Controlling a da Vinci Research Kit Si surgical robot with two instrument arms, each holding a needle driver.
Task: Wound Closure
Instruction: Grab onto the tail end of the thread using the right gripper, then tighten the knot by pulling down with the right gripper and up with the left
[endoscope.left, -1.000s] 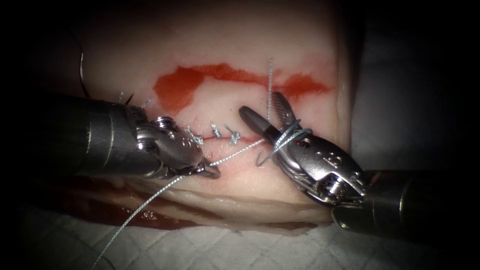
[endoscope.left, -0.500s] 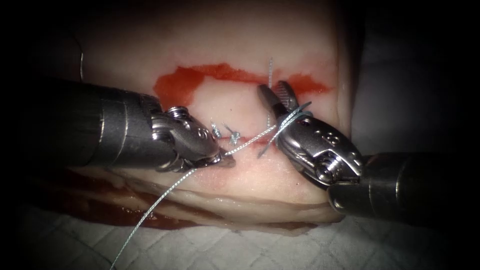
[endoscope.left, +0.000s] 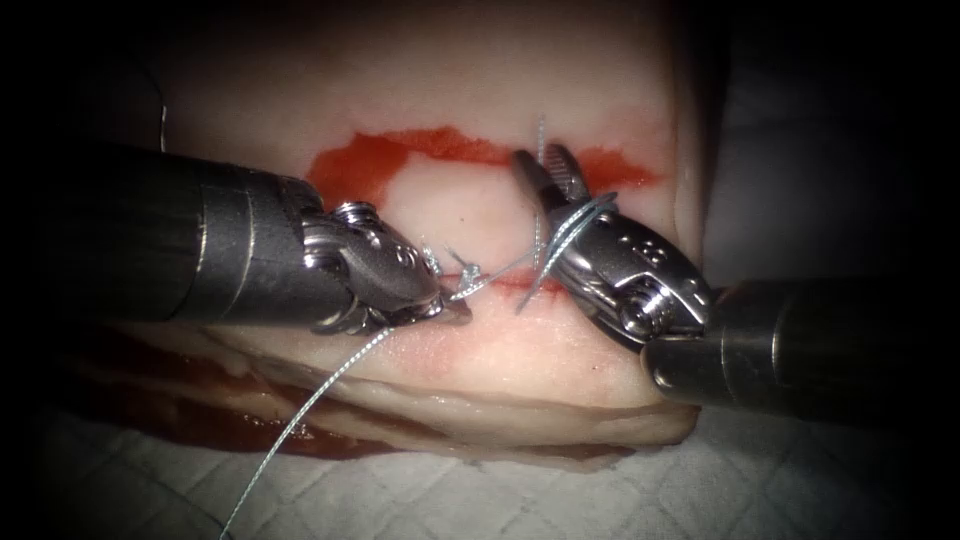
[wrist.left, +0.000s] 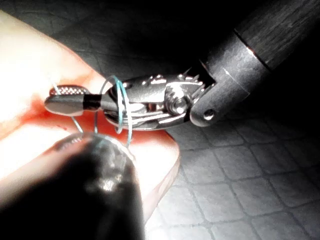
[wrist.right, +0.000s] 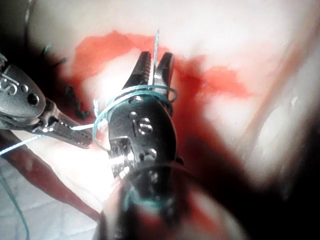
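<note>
**Left tool closer to the stitches, right jaws narrowed around the thread end**

Compared with a second earlier: found the left tool (endoscope.left: 447, 309) shifted along the cut (endoscope.left: 520, 285) toward its right end, now just beside the stitches (endoscope.left: 466, 268). Found the right tool (endoscope.left: 546, 172) lifted off the cut and up to the red fluid (endoscope.left: 370, 170) above it. Saw its jaws drawn in from wide apart to a narrow gap.

Noted the left jaws clamped on the thread (endoscope.left: 330, 385) just below the cut, with the long strand trailing down and leftward from there, off the tissue (endoscope.left: 480, 220) and over the cloth (endoscope.left: 420, 500). Noted a short taut run of thread from those jaws along the cut to the right tool.

Saw the right jaws slightly parted, not clamped, with an upright thread end (endoscope.left: 541, 135) standing between them above the cut. Counted loops of thread (wrist.right: 145, 92) wound round the right tool behind its jaws.

Made out a thin curved line (endoscope.left: 162, 125) well left of the cut, perhaps the needle. Could not tell whether it sat in the tissue.
</note>
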